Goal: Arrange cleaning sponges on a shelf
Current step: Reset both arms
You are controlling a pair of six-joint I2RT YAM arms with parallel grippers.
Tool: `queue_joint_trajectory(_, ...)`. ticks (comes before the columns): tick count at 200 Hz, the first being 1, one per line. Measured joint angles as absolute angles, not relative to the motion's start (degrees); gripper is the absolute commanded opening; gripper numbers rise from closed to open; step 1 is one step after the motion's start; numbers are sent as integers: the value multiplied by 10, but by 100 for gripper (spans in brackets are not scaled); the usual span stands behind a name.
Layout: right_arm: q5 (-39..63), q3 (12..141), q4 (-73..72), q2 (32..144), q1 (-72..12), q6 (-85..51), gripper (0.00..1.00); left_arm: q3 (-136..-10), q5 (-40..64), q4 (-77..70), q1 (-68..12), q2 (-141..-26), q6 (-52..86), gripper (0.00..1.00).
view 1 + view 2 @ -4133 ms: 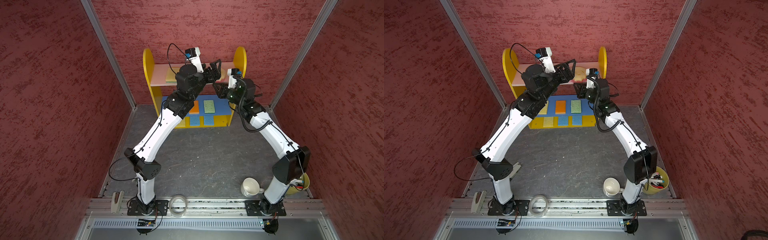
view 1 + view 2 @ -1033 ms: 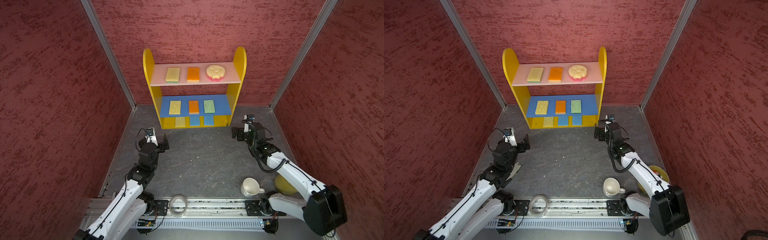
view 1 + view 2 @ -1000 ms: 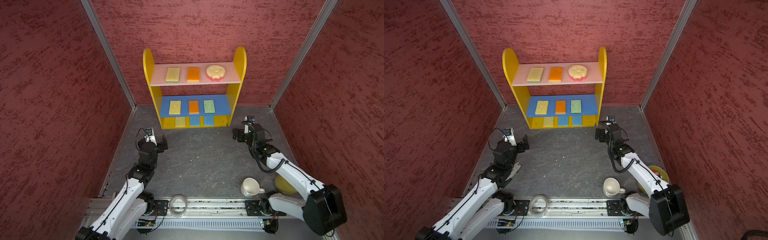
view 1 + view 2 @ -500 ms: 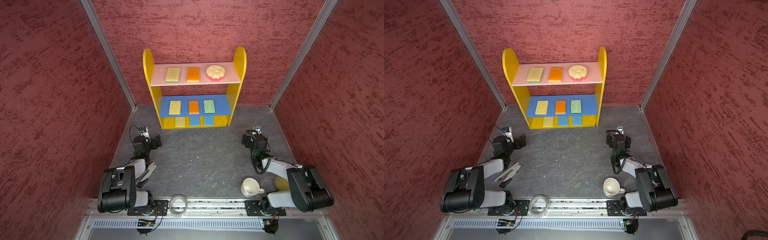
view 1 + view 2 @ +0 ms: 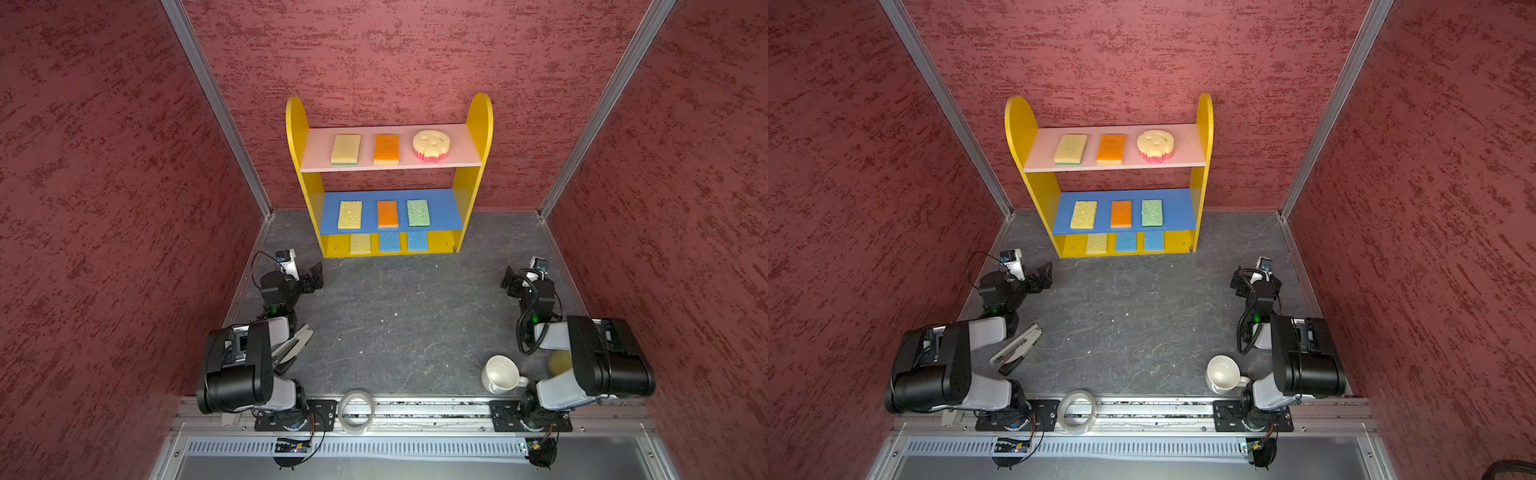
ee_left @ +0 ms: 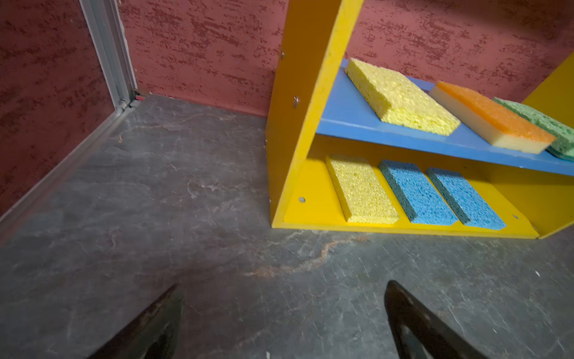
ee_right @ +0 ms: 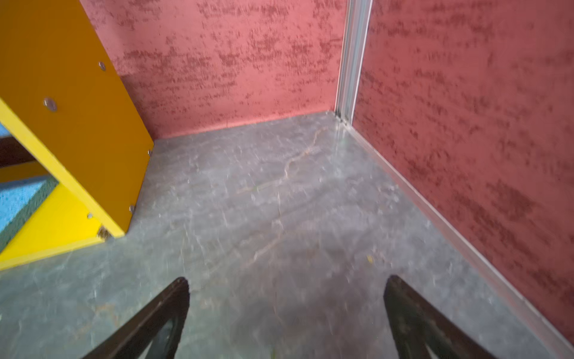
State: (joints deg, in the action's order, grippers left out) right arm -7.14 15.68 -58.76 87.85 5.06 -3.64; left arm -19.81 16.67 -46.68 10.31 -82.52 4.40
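Nine sponges [image 5: 387, 214] fill the shelf [image 5: 478, 124] on a grey stone-look floor [image 5: 407, 324], between red walls [image 5: 395, 50]. Left gripper [image 6: 284, 287] and right gripper [image 7: 287, 279]: jaws spread, empty.

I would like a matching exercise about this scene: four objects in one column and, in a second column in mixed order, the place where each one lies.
Objects
A. round yellow smiley-face foam sponge
B. green rectangular foam sponge
C. white ceramic mug
D. clear tape ring

Places
1. on the front metal rail
2. on the pink upper board
3. on the grey tabletop
4. on the blue middle board

Pairs: A-2, B-4, C-3, D-1
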Motion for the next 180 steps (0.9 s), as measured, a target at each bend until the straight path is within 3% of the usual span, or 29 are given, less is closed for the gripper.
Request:
queue_joint_trajectory(25, -55, 134, -626, 889, 50, -41, 99, -165, 159, -529, 82, -871, 40, 99)
queue_joint_trajectory(73, -35, 146, -658, 889, 50, -41, 99, -213, 93, -515, 38, -881, 18, 99)
queue_joint_trajectory(180, 16, 153, -660, 889, 50, -28, 99, -215, 50, -510, 22, -881, 1, 99)
